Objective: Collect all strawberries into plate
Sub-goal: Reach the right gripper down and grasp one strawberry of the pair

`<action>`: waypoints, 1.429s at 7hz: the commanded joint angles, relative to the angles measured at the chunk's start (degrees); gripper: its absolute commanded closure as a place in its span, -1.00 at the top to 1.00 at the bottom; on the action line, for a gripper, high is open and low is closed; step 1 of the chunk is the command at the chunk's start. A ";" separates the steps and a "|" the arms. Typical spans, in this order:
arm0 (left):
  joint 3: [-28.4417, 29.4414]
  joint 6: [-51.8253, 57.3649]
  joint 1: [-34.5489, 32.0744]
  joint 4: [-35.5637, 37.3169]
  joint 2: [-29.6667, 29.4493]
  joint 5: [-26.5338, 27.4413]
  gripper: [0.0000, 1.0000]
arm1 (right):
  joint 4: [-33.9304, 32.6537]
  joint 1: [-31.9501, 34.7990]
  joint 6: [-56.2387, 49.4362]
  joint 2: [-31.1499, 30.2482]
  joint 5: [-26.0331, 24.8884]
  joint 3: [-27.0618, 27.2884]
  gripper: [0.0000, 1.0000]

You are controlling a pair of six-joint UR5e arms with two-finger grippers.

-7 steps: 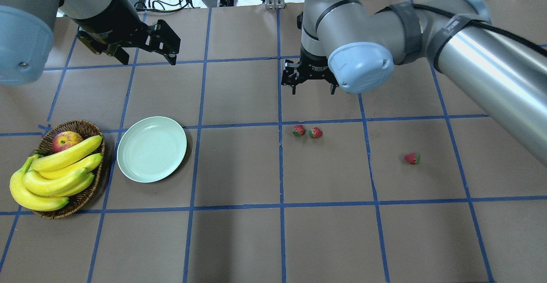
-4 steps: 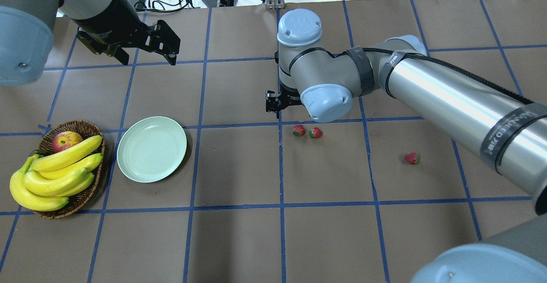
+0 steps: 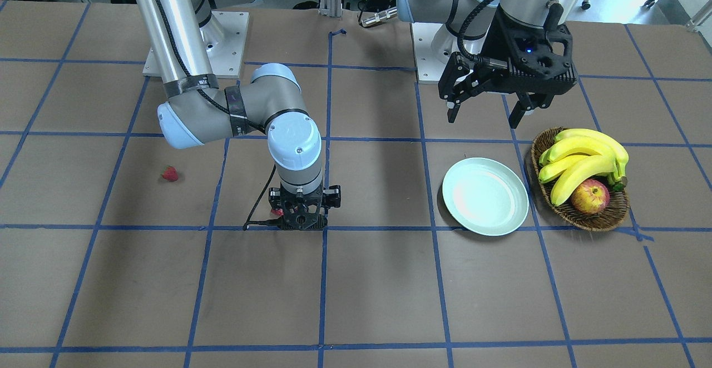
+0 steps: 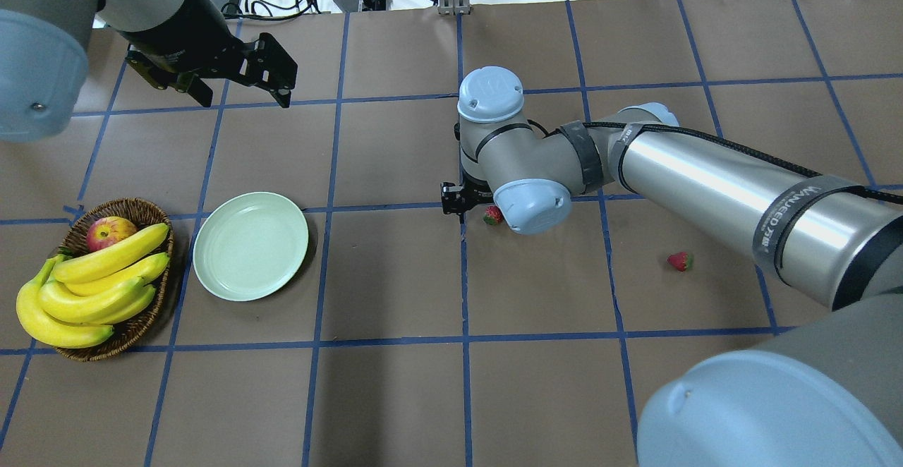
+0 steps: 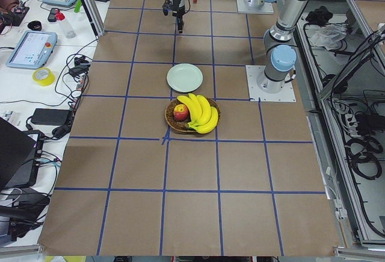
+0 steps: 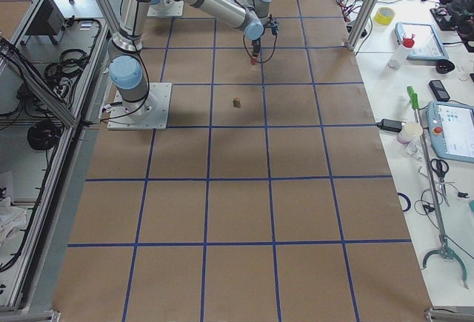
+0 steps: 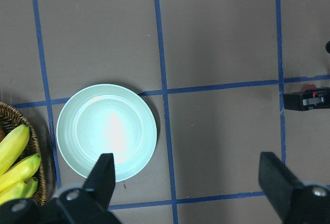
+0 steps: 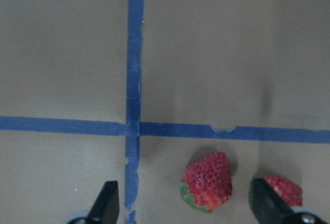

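Observation:
The pale mint-green plate (image 4: 250,246) lies empty beside the basket; it also shows in the front view (image 3: 485,195) and the left wrist view (image 7: 105,131). My right gripper (image 4: 485,211) is open and low over a pair of strawberries. In the right wrist view one strawberry (image 8: 206,182) lies between the fingertips (image 8: 105,203) and a second strawberry (image 8: 282,190) sits partly behind the right one. A third strawberry (image 4: 680,262) lies alone further right. My left gripper (image 4: 243,96) is open and empty, high above the table behind the plate.
A brown wicker basket (image 4: 144,211) with bananas (image 4: 92,283) and an apple (image 4: 109,232) stands left of the plate. Blue tape lines grid the brown table. Cables and equipment lie beyond the far edge.
My right arm has dropped and moved toward the pair of strawberries; its wrist now hides one of them in the overhead view. The left arm has not moved.

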 commanded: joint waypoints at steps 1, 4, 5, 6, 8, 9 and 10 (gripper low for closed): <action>0.00 0.09 -0.03 0.00 0.00 0.07 1.00 | 0.42 -0.04 0.62 0.20 0.71 0.35 -0.26; 0.00 0.09 0.06 0.00 -0.09 0.16 1.00 | 1.04 0.22 5.86 -0.85 2.80 -1.74 -0.92; 0.00 0.09 0.06 0.00 -0.09 0.16 1.00 | 0.95 2.39 8.51 -1.46 8.13 -2.45 -0.91; 0.00 0.09 0.06 0.00 0.00 0.16 1.00 | 0.52 6.42 10.01 -0.86 11.22 -2.28 -0.86; 0.00 0.18 0.15 0.00 0.00 0.42 1.00 | 0.08 9.97 12.22 -0.33 11.78 -1.76 -0.54; 0.00 0.18 0.24 0.00 0.09 0.42 1.00 | -0.02 9.98 11.96 0.02 11.09 -1.67 0.32; 0.00 0.35 0.41 0.00 0.09 0.33 1.00 | -0.02 9.98 11.96 0.02 10.82 -1.75 0.96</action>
